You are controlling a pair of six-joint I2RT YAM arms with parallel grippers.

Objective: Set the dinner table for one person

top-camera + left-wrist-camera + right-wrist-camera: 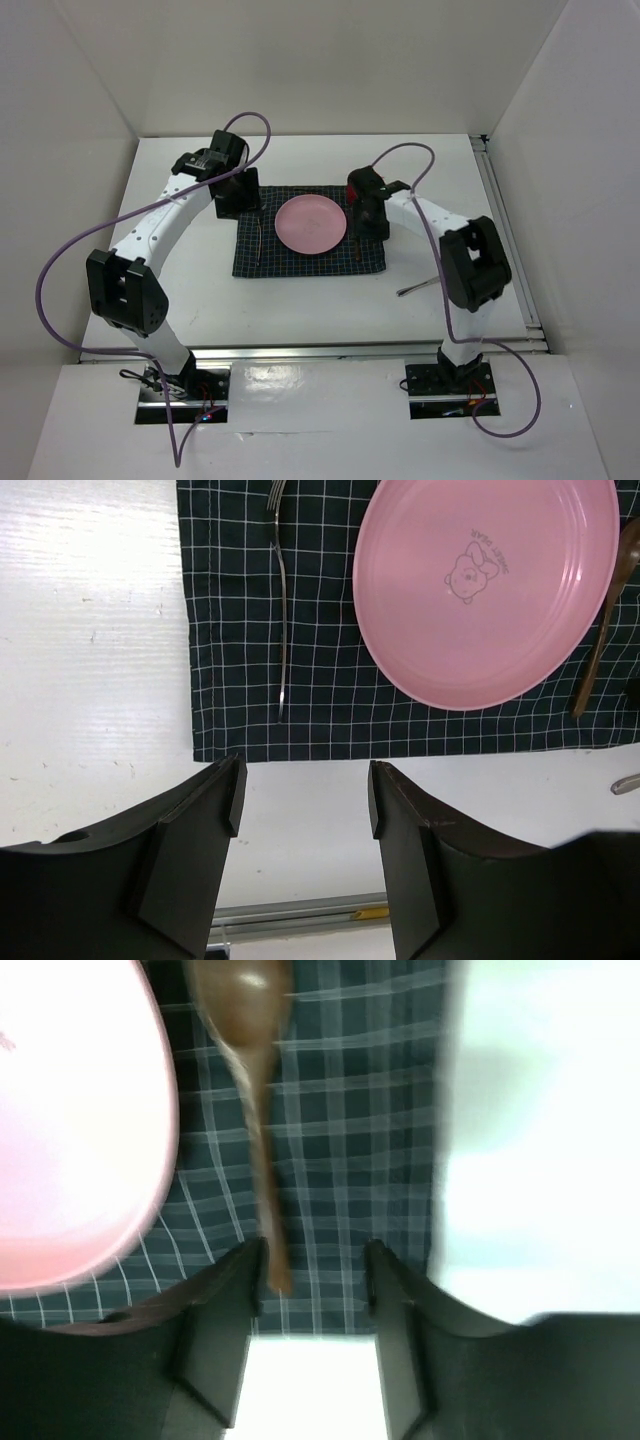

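The white desk [300,310] is filling the middle of the overhead view. At its middle a navy checked cloth [260,262] is lying under a pink plate [311,224].

A fork [282,610] is lying on the cloth just left of the plate, and a brown spoon [255,1110] just right of it. Both long axes are running from the far side toward the arms.

The left arm [160,225] is hanging its jaws wide and empty over the cloth's left part, on the plate's left and farther than the fork's handle end. The right arm [470,265] is holding its jaws moderately apart above the spoon's handle end, which is showing between them, close to one finger. They are gripping nothing that I can make out.

One slim metal utensil [420,288] is lying on the bare desk, off the cloth, to the plate's right and nearer the arm bases. Its long axis is running roughly crosswise, slightly slanted. I am judging it the piece left to place. The right arm is plainly the nearer one, and its jaws would need to turn across that axis.

The plate is showing a small cartoon bear wearing a bow. A short arc of lettering beside it is appearing upside down, too small to read with confidence.
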